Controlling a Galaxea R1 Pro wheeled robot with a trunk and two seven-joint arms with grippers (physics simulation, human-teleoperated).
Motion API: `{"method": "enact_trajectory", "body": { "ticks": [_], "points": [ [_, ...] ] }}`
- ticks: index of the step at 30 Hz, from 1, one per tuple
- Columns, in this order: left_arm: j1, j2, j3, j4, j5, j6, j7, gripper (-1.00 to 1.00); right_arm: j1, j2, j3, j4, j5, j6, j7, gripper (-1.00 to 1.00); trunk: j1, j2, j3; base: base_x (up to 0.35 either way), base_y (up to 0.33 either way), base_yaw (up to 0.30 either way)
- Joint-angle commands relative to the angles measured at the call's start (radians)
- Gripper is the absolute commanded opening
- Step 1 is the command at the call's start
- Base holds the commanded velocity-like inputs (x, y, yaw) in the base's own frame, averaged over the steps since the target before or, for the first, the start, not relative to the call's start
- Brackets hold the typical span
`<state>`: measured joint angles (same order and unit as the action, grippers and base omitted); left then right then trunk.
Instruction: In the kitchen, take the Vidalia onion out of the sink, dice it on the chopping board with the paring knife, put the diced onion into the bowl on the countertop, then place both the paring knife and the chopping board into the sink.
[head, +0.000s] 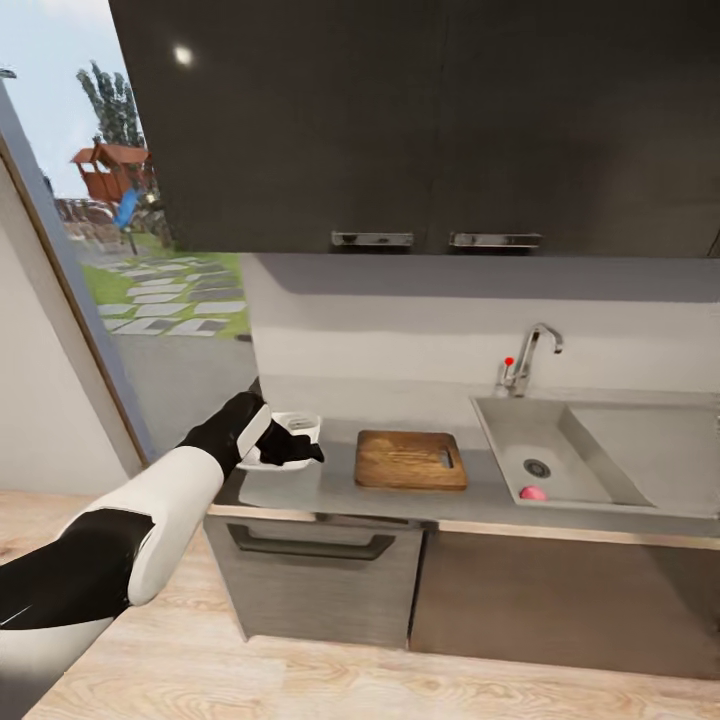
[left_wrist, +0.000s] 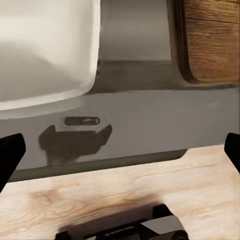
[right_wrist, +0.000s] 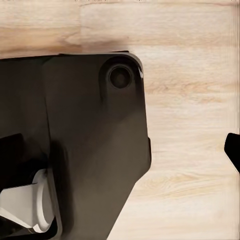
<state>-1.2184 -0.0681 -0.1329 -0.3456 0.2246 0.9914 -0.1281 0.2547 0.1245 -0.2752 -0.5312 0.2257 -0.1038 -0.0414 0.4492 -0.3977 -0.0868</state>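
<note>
A: Start with the big things. What fills the room?

B: Glossy dark wall cabinets (head: 420, 120) across the top of the head view, a pale wall under them, and a light wood floor (head: 330, 680) below. At the left a tall window (head: 130, 250) looks out on grass and paving.

A: And the surface?

B: The grey surface (head: 330, 490) runs left to right with a thin light-wood front edge. The sink (head: 640, 450) is set into its right part, the chrome tap (head: 530, 358) with its red knob at the back edge. A small pink-red round thing (head: 533, 493), probably the onion, lies in the basin just in front of the drain.

A: The chopping board?

B: The chopping board (head: 411, 460) lies flat between the sink and the bowl. Its long axis runs along the surface, and the end with the slot hole points toward the sink.

A: The bowl?

B: The white bowl (head: 290, 435) sits at the left end, near the board but apart from it.

A: The arms?

B: The left arm reaches in from the left, and the left tool (head: 292, 450) hangs over the bowl's near rim. In the left wrist view its dark fingers (left_wrist: 10, 155) stand wide apart with nothing between them. In the right wrist view the right tool (right_wrist: 120, 165) also looks spread and empty, over the robot's dark base (right_wrist: 80, 140) and the floor.

A: The knife?

B: A small dark oblong (left_wrist: 81, 121) lies on the surface near the bowl; too blurred to name.
</note>
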Motion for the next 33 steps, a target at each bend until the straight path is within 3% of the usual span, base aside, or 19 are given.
{"method": "enact_trajectory", "body": {
  "ticks": [1, 17, 33],
  "points": [
    [-0.001, -0.003, -0.008, -0.001, 0.007, 0.003, 0.003, 1.0, 0.0, 0.001, -0.006, -0.001, 0.01, -0.002, 0.0, 1.0, 0.001, -0.002, -0.002, 0.022, -0.315, 0.0],
    [-0.001, -0.044, -0.01, -0.002, 0.006, 0.003, 0.008, 1.0, 0.0, 0.0, -0.006, -0.004, 0.012, -0.002, 0.0, 1.0, 0.001, -0.002, -0.002, 0.002, -0.324, 0.0],
    [-0.001, -0.05, -0.011, -0.002, 0.005, 0.001, 0.008, 1.0, 0.0, 0.0, -0.006, -0.004, 0.012, -0.002, 0.0, 1.0, 0.001, -0.002, -0.002, 0.0, -0.33, 0.0]
  ]
}}
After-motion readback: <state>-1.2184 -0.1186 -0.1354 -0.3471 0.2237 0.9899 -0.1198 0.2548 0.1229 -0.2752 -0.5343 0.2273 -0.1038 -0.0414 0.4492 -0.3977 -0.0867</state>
